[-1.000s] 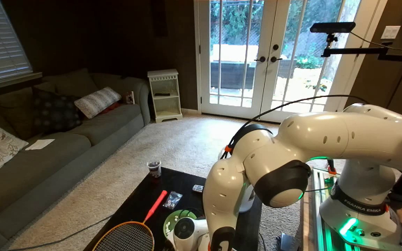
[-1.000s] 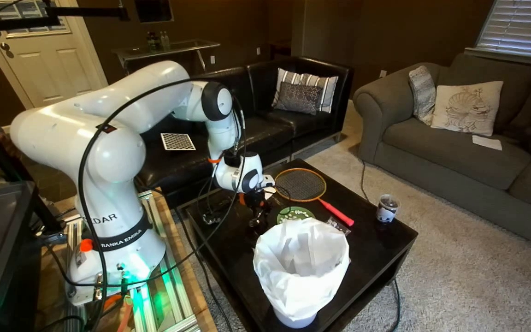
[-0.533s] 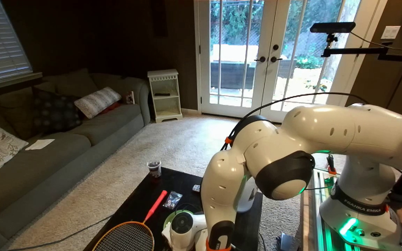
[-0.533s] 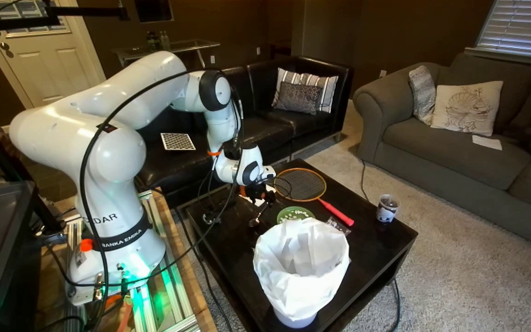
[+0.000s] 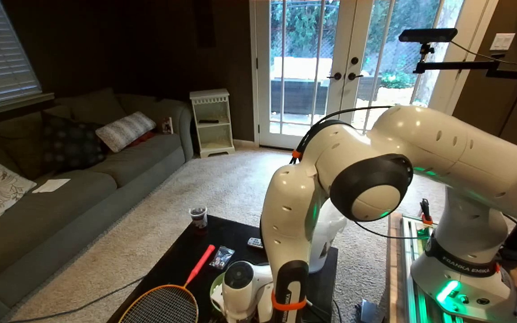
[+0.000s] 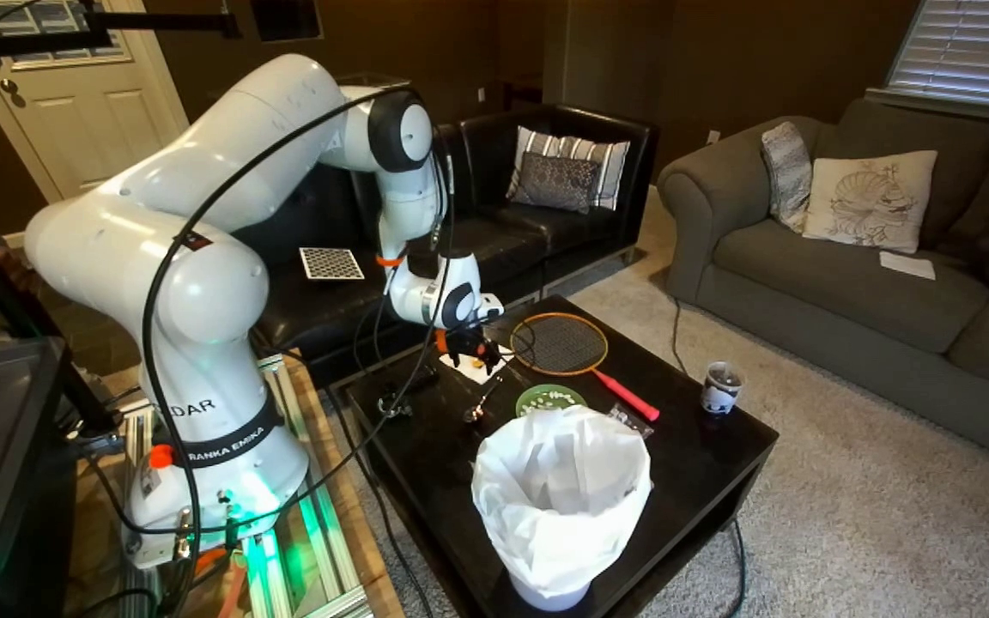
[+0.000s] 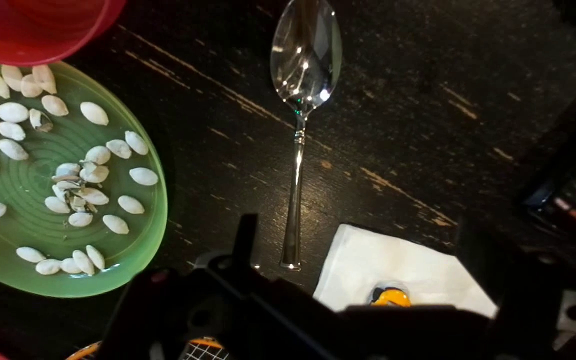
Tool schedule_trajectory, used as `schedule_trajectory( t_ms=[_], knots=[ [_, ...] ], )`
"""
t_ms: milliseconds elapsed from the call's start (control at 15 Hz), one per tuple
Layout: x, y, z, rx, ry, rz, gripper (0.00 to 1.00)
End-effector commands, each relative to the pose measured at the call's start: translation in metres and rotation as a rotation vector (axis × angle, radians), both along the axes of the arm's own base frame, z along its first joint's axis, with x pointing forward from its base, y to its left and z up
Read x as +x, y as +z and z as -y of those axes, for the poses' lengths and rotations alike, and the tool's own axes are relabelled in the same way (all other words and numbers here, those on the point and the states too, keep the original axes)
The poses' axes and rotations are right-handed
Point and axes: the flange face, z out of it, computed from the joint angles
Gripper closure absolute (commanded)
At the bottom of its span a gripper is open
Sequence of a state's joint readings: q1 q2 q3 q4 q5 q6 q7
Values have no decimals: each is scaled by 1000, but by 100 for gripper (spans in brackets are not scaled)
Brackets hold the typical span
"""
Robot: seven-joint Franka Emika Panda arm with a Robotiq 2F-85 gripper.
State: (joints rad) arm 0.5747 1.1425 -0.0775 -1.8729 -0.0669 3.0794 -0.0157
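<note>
Hanging near a glossy, oval-bowled metal spoon point(image 7: 299, 134), the end effector point(image 7: 355, 222) stands spread above a flat white sheet point(image 7: 378, 262).

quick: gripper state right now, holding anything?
Gripper: open, jaws wide apart, holding nothing.

Arm point(image 6: 237, 137) higher, jaws farther from spoon point(image 7: 299, 135)

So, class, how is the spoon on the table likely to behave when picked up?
The spoon looks like polished metal, so it is probably stiff and slippery. Its broad end joins a slim handle, so it may tip broad-end-down if gripped by the handle.
</note>
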Motion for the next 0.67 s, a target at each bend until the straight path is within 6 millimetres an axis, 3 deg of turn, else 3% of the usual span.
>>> schedule_trajectory(
  t_ms=[0,67,600],
  knots=[
    [-15,28,8,-6,23,-24,0],
    [-5,10,3,-1,2,-9,0],
    [-10,21,6,-3,2,-15,0]
  ],
)
